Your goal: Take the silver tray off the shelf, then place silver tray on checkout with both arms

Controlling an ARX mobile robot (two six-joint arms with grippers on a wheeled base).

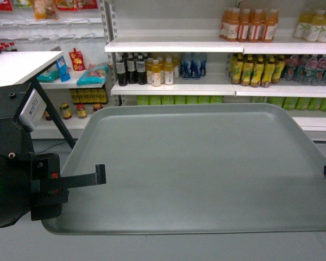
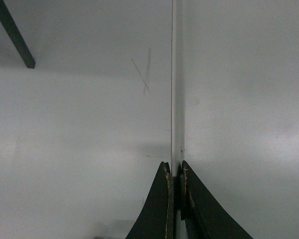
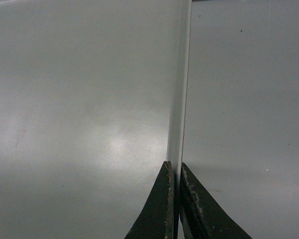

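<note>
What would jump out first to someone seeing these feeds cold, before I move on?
The silver tray fills the middle of the head view, held up in front of the stocked drink shelves. The left gripper and the right gripper each pinch its rim edge-on in their wrist views. Behind, rows of bottles line the boards.

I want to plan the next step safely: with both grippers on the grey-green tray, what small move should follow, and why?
Probably keep it level and turn gently left toward the white table. The flat grey-green rectangular tray is pinched at its rim by the left gripper and the right gripper, and it looks level, in front of the white store shelf. The table is off to the left, so turn that way slowly.
</note>
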